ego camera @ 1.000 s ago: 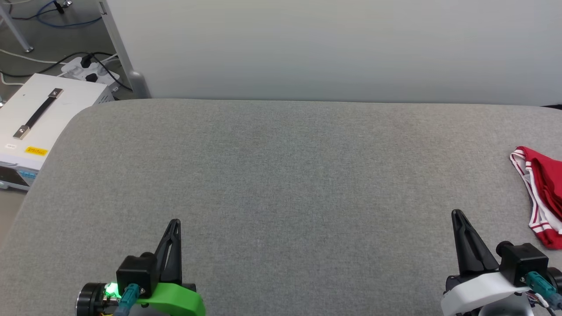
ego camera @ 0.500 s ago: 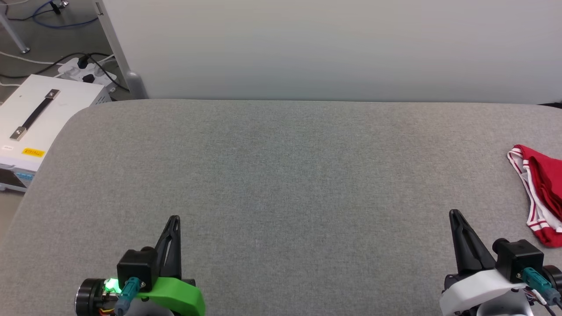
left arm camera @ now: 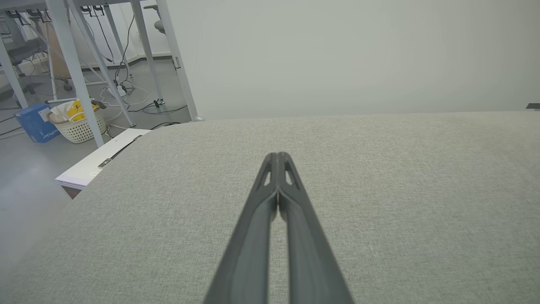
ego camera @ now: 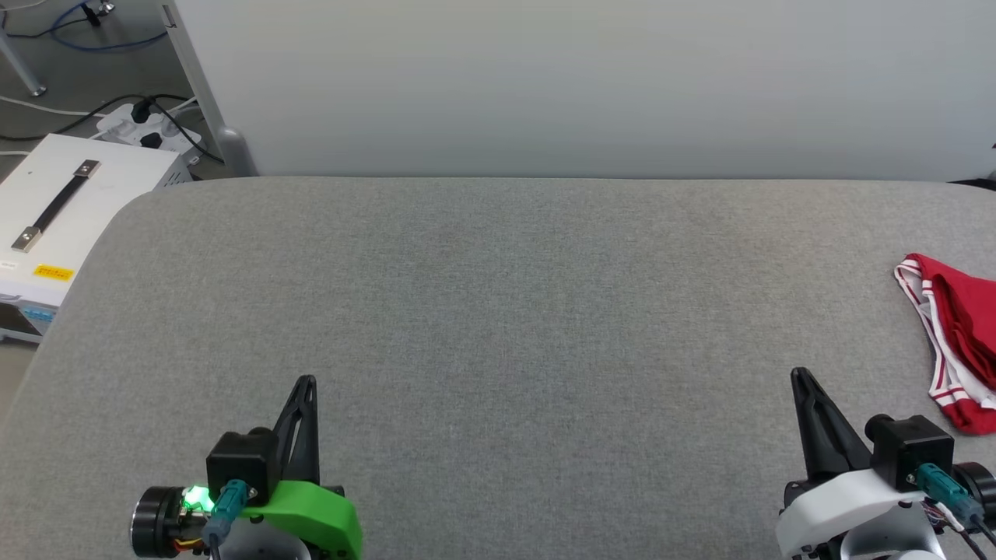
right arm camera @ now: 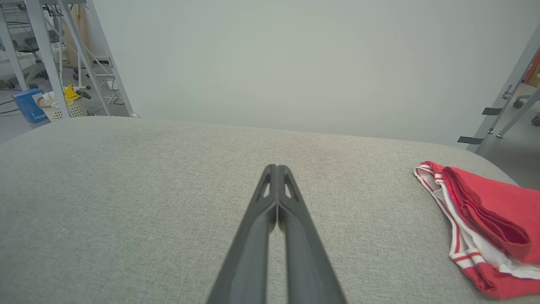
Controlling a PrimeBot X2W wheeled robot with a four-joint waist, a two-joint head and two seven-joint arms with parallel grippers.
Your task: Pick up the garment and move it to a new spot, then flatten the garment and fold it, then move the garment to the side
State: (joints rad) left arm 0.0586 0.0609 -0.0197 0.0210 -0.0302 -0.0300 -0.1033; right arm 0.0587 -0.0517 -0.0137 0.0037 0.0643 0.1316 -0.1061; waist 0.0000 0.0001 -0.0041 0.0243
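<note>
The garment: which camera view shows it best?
The right wrist view: the garment lies bunched on the grey table, large in frame, red folds and striped trim clear. The head view crops it at the right edge.

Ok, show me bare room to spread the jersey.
Bare: the whole middle of the grey surface, between left gripper and right gripper, back to the white wall. Crowded: the right edge, where the red jersey lies bunched.

The garment (ego camera: 969,319), red with white red-striped trim, is lying bunched, perhaps loosely folded, on the grey padding (ego camera: 498,311) at my far right.
</note>
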